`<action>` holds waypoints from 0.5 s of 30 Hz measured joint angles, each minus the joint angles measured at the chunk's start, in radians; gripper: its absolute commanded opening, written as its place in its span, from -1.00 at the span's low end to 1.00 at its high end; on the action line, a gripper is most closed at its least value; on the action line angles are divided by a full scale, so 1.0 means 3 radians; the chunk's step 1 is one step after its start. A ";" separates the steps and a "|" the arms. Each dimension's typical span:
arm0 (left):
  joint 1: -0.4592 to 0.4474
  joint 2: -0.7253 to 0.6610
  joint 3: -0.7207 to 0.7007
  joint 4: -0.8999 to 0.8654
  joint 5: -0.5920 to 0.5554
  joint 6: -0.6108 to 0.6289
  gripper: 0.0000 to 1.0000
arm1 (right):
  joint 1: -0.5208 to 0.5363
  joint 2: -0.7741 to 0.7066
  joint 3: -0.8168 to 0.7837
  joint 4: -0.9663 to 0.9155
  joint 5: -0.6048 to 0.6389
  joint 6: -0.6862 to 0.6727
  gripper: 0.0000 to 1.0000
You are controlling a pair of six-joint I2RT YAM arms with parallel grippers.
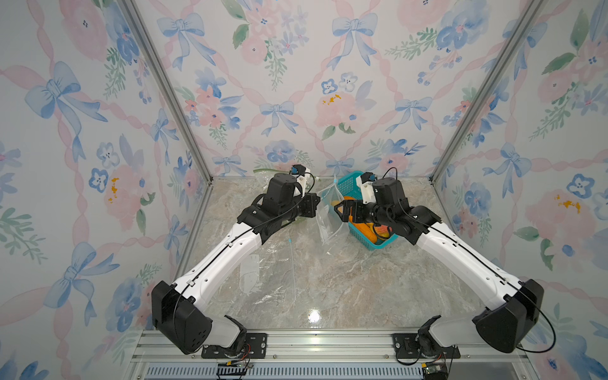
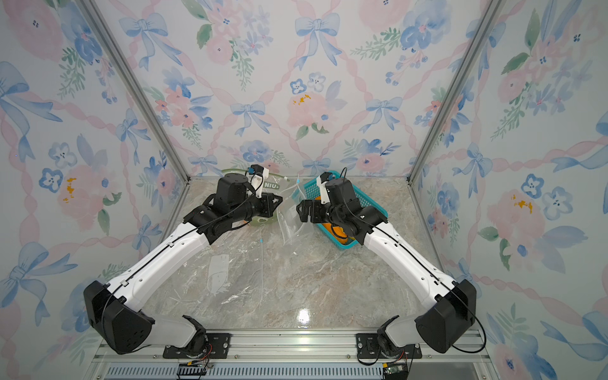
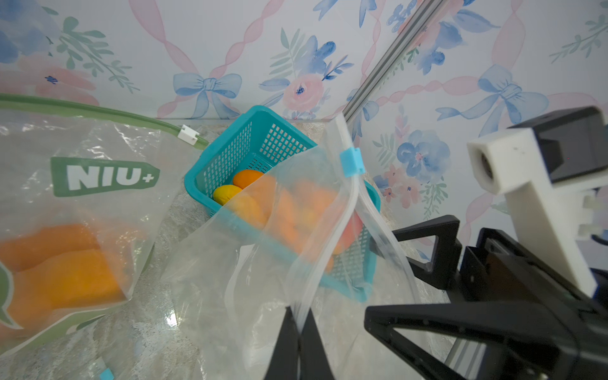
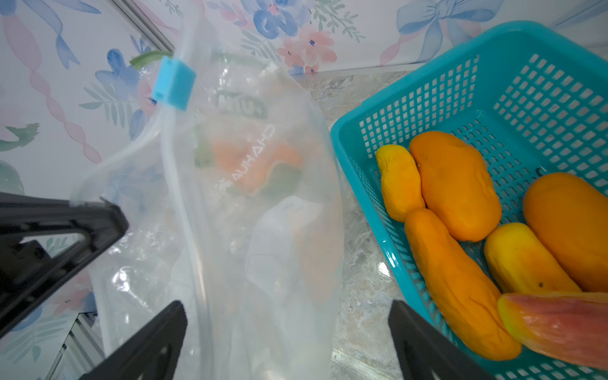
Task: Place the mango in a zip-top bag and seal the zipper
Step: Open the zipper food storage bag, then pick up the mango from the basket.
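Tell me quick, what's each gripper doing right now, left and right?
Left gripper: closed, pinching the edge of the clear zip-top bag.
Right gripper: open, holding nothing.

Marble tabletop (image 1: 345, 283) carries teal basket (image 1: 346, 185), flat clear bag (image 1: 255, 274).

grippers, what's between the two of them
The clear bag, pinched by the left gripper, hangs before the open right gripper; both top views show it.

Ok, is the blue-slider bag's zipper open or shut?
Open. In the left wrist view the clear bag's zipper tracks part below the blue slider; the left gripper pinches one edge.
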State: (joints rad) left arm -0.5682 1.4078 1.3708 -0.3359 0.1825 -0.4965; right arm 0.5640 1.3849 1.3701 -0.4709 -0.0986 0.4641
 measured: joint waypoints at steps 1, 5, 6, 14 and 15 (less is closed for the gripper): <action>-0.0003 0.0006 0.0000 0.0005 -0.0004 -0.0006 -1.00 | -0.0033 -0.0045 -0.0017 0.0014 -0.0001 0.0029 0.98; -0.0024 0.0034 0.0000 0.0039 -0.0025 -0.0017 -1.00 | -0.0277 -0.0267 -0.0136 0.0013 0.0047 0.0170 0.98; -0.0024 0.0037 0.0000 0.0050 -0.0027 -0.0017 -1.00 | -0.0371 -0.0312 -0.0172 -0.0008 0.0094 0.0202 0.98; -0.0048 0.0037 -0.0008 0.0123 -0.0074 -0.0018 -1.00 | -0.0923 -0.0266 -0.0638 -0.0177 0.0319 0.0418 0.92; -0.0048 0.0037 -0.0015 0.0136 -0.0074 -0.0018 -1.00 | -0.0950 -0.0200 -0.0685 -0.0178 0.0319 0.0436 0.92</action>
State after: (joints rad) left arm -0.5827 1.4189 1.3663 -0.2951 0.1604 -0.5018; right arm 0.2790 1.3251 1.1645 -0.5243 -0.0029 0.5949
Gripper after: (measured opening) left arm 0.052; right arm 0.965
